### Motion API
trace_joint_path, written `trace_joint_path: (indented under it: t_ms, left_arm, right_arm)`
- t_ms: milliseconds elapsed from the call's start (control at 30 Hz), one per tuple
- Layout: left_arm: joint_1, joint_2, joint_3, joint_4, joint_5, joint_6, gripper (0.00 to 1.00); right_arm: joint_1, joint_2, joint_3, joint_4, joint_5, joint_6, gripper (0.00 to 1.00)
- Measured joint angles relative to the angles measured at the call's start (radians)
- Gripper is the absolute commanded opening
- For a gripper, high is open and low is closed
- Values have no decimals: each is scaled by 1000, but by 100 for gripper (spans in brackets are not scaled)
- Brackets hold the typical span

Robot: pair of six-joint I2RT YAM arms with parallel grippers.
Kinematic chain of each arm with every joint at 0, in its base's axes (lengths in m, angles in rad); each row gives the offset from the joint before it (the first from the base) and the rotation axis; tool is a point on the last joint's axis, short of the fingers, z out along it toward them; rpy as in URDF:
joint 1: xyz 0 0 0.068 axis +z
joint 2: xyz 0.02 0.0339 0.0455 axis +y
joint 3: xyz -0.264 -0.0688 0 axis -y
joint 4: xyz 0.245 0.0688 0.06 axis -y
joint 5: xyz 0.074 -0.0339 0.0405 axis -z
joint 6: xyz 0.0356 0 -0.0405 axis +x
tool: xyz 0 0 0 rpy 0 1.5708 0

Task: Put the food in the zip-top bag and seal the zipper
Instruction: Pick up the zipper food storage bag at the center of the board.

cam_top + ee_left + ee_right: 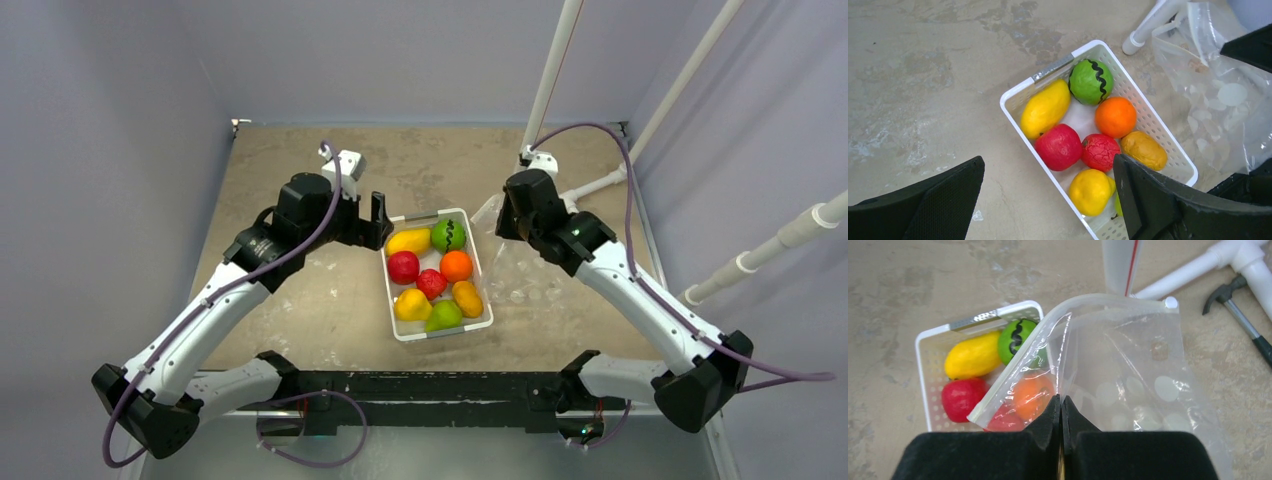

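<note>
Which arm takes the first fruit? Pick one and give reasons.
Left. The left gripper hangs open over the toy fruits in the white tray; the right gripper is shut on the edge of the zip-top bag, so it is occupied.

food (437, 275) in tray (447, 332), tray mid table (300, 300), zip-top bag (530, 272) just R of tray

Overhead view: bright, even, diffuse light from above. The arms (215, 300) cast only faint, soft-edged shadows on the table (300, 290), and the picture is sharp throughout with a slightly cool tone. Left wrist view: the fruits (1091, 81) are in crisp focus, each with small soft highlights. Right wrist view: pale glare streaks on the bag (1128, 385), and the right gripper (1061, 402) at 6 o'clock reads flat black with no surface detail.
</note>
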Motion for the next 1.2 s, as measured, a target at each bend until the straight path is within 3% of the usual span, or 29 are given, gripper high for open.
trace_joint_path:
  t_ms: [500,733,867,1067,1200]
  left_arm:
    - [0,30,169,-79,-210,-49,99]
    - [3,101,248,-113,-243,-62,99]
    - [37,129,264,-113,-211,-78,98]
    - [205,132,264,-108,-56,-117,95]
    - [240,132,264,-99,26,-141,94]
  right_arm:
    - [1,-96,86,147,-207,-222,0]
    - [2,-107,115,280,-338,-350,0]
    - [2,-111,115,351,-414,-423,0]
    - [2,-124,89,462,-536,-539,0]
    - [2,-162,33,517,-601,-626,0]
